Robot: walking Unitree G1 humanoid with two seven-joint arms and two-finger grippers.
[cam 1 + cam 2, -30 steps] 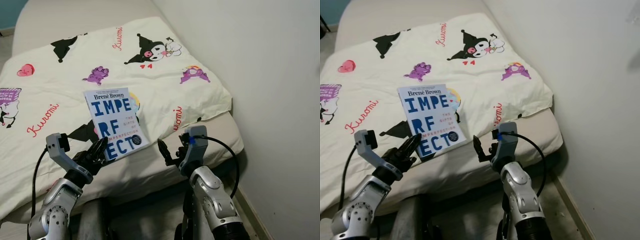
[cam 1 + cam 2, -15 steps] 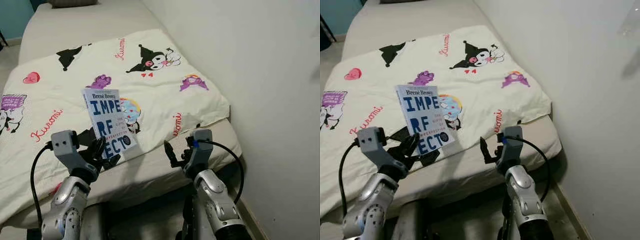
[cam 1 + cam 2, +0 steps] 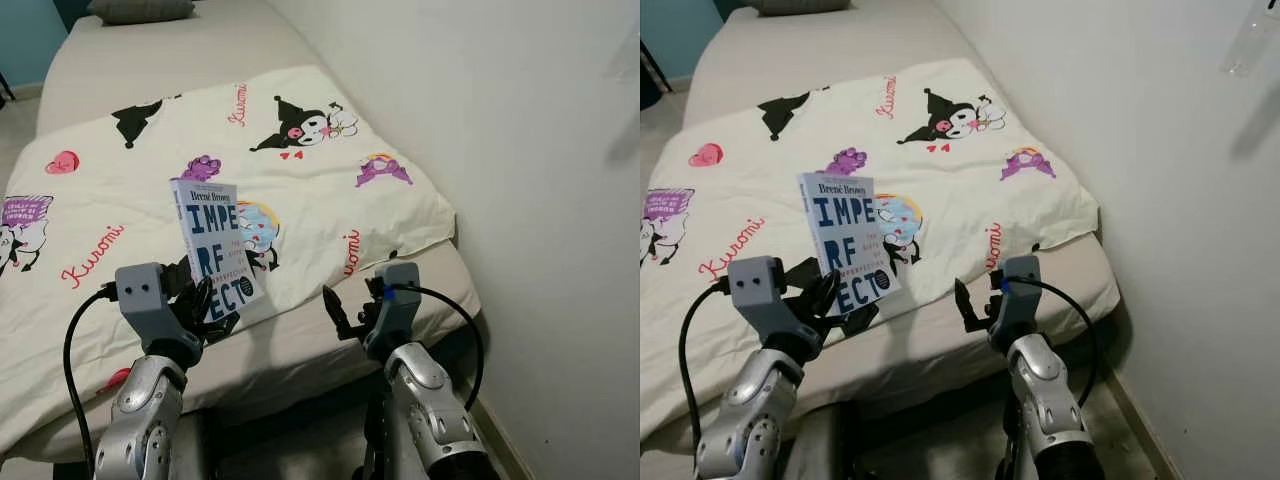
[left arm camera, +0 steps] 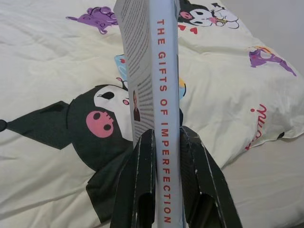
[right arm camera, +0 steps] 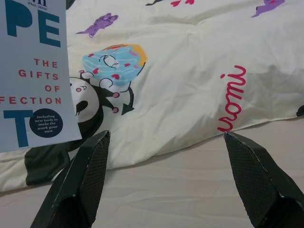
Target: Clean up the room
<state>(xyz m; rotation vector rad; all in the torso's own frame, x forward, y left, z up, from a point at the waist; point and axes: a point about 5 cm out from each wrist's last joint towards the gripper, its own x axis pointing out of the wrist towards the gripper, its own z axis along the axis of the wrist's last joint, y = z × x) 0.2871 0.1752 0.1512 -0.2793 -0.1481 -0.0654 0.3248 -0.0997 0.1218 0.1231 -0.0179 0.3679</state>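
Note:
A pale blue paperback book point(image 3: 215, 250) with big dark-blue letters stands nearly upright above the blanket, its lower edge pinched by my left gripper point(image 3: 205, 303). In the left wrist view the spine point(image 4: 166, 109), reading "The Gifts of Imperfection", runs up between the two black fingers point(image 4: 140, 180). My right gripper point(image 3: 340, 318) hovers open over the near edge of the bed, to the right of the book, with nothing between its fingers point(image 5: 83, 183).
A cream blanket point(image 3: 300, 190) with cartoon prints covers the beige bed point(image 3: 440, 280). A white wall point(image 3: 520, 150) runs close along the right. A grey pillow point(image 3: 140, 8) lies at the far end. A strip of floor point(image 3: 500, 440) shows at the lower right.
The book has stayed held above the blanket in my left gripper. My right gripper has stayed near the bed edge; the camera has tilted up slightly.

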